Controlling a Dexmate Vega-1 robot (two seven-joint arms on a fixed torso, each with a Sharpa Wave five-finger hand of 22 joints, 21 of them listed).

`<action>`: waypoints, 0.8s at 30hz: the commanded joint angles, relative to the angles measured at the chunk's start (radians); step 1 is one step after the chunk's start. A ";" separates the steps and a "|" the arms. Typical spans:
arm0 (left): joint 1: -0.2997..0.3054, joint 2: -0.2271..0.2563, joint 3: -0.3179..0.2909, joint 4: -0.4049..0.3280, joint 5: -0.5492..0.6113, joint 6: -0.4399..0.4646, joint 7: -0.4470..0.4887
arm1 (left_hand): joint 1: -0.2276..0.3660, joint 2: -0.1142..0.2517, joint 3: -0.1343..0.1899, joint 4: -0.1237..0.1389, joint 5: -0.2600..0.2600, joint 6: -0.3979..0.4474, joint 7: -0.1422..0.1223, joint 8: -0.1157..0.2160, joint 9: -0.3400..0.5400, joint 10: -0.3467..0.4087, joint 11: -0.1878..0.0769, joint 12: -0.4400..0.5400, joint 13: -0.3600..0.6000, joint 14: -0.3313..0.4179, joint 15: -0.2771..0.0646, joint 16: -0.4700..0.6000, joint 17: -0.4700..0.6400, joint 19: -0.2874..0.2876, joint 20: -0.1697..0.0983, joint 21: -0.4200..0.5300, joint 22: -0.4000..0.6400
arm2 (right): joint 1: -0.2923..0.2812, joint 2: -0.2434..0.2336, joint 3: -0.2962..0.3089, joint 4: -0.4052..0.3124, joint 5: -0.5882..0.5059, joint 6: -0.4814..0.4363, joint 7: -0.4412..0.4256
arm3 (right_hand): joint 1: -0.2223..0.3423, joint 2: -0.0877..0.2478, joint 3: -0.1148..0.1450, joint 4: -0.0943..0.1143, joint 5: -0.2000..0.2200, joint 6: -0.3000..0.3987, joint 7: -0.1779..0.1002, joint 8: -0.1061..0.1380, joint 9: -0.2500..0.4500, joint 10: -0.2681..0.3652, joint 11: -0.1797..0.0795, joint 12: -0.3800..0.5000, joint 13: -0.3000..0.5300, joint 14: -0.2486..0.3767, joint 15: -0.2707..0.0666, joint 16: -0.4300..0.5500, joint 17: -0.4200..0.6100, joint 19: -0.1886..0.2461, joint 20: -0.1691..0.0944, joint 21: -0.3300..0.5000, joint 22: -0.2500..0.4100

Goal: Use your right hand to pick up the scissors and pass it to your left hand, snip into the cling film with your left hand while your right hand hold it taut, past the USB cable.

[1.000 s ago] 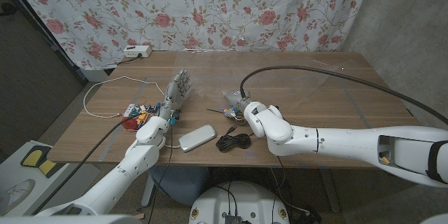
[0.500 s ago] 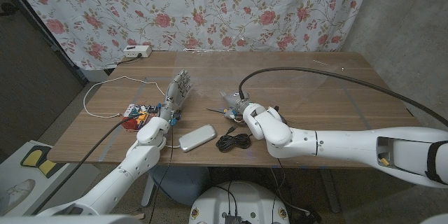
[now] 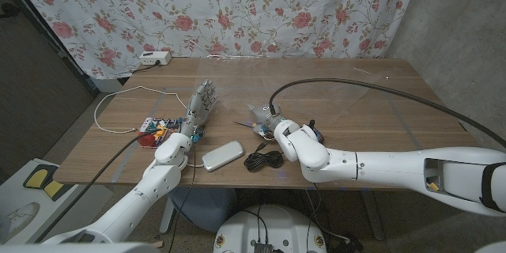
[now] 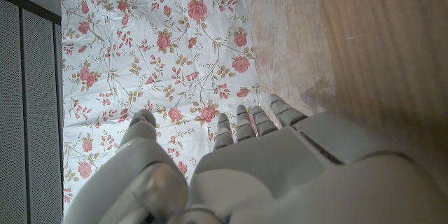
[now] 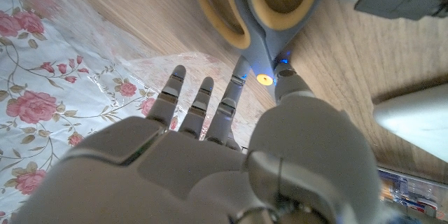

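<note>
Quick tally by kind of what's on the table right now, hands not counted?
Scissors: 1
Coiled black USB cable: 1
Grey flat case: 1
White cable: 1
White power strip: 1
Pile of small colourful items: 1
Cling film sheet: 1
Dark object partly hidden by the right forearm: 1
Total: 8

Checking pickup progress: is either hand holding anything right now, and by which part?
Nothing is held. The right hand reaches over the scissors near their pivot with fingers spread, no grip yet. The left hand stands open, fingers towards the curtain.
</note>
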 commanded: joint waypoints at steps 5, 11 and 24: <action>-0.011 -0.010 0.004 0.022 -0.004 -0.006 -0.012 | 0.003 0.007 -0.002 -0.001 0.003 0.001 0.003 0.002 0.002 0.003 -0.001 -0.001 0.005 -0.004 -0.005 0.005 0.002 0.003 0.005 -0.001 0.004 | -0.019 0.002 0.005 0.007 -0.002 0.009 -0.031 | 0.043 -0.001 0.011 -0.006 0.007 0.012 0.009 0.007 0.002 0.072 -0.007 0.031 -0.004 0.042 -0.080 0.016 0.006 0.016 -0.012 0.002 0.002; -0.012 -0.012 0.003 0.026 -0.006 -0.008 -0.016 | 0.003 0.007 -0.003 -0.001 0.003 0.002 0.003 0.002 0.002 0.004 -0.001 0.000 0.005 -0.004 -0.006 0.005 0.002 0.002 0.005 -0.002 0.004 | -0.026 -0.005 0.013 -0.002 0.001 0.011 -0.047 | 0.072 0.000 0.021 -0.010 0.011 0.023 0.013 0.010 0.003 0.088 -0.011 0.033 -0.014 0.055 -0.087 0.018 0.005 0.027 -0.018 0.004 0.002; -0.009 -0.014 0.002 0.026 -0.010 -0.012 -0.020 | 0.001 0.007 -0.004 0.000 0.003 0.002 0.003 0.002 0.002 0.005 -0.001 0.001 0.005 -0.004 -0.005 0.005 0.002 0.003 0.005 -0.003 0.005 | -0.047 -0.034 0.047 -0.041 0.015 0.012 -0.090 | 0.138 0.014 0.059 -0.015 0.032 0.039 0.012 0.013 0.003 0.098 -0.017 0.029 -0.033 0.073 -0.099 0.011 -0.001 0.036 -0.020 0.003 0.001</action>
